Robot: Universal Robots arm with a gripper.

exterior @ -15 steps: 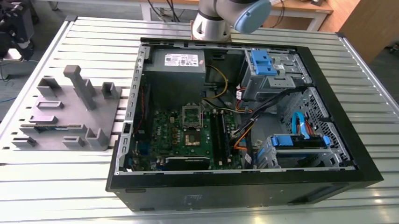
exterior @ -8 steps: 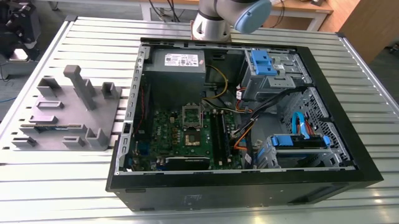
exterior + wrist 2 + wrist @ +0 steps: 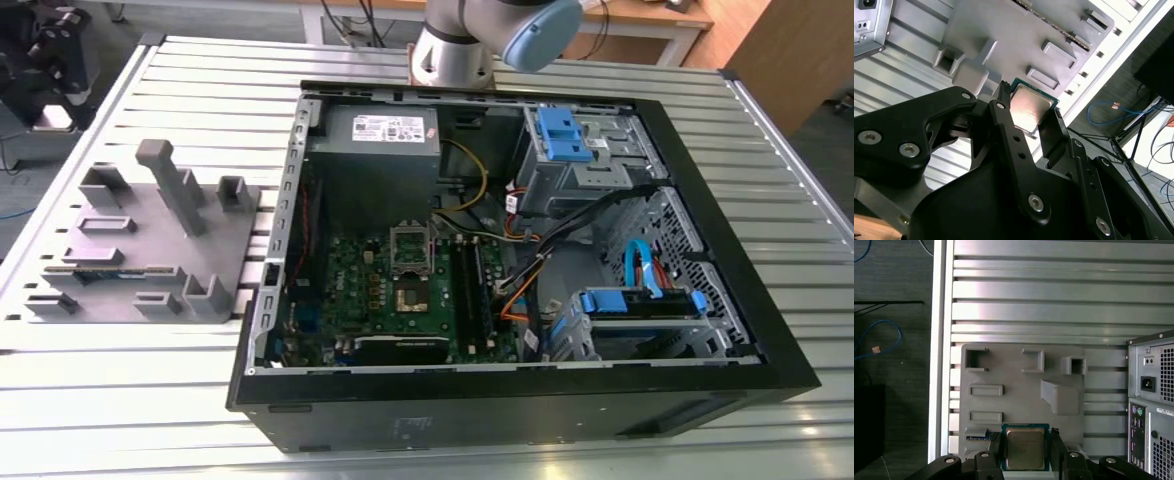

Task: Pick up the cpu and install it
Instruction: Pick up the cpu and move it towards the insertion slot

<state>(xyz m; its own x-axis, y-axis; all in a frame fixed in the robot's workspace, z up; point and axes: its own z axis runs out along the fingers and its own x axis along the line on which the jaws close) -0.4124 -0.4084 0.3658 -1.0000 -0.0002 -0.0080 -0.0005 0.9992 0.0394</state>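
Note:
The cpu point(image 3: 1025, 447), a small square chip with a pale metal top and a green rim, sits between my two black fingers point(image 3: 1056, 446). My gripper point(image 3: 1025, 440) is shut on it and holds it well above the grey fixture plate point(image 3: 1019, 400). In the second wrist view the cpu point(image 3: 1029, 106) shows in the gripper point(image 3: 1030, 102), with the fixture plate point(image 3: 1019, 35) behind it. The green motherboard point(image 3: 400, 290) lies inside the open computer case point(image 3: 507, 260), its dark square socket point(image 3: 408, 292) uncovered. The arm point(image 3: 461, 45) rises at the far edge of the case.
The grey fixture plate point(image 3: 140, 240) with raised blocks and slots lies on the slatted metal table point(image 3: 120, 380), at the exterior view's left of the case. Inside the case are a power supply point(image 3: 380, 130), blue drive brackets point(image 3: 561, 135) and loose cables point(image 3: 527, 285). Cables trail on the floor point(image 3: 874, 345).

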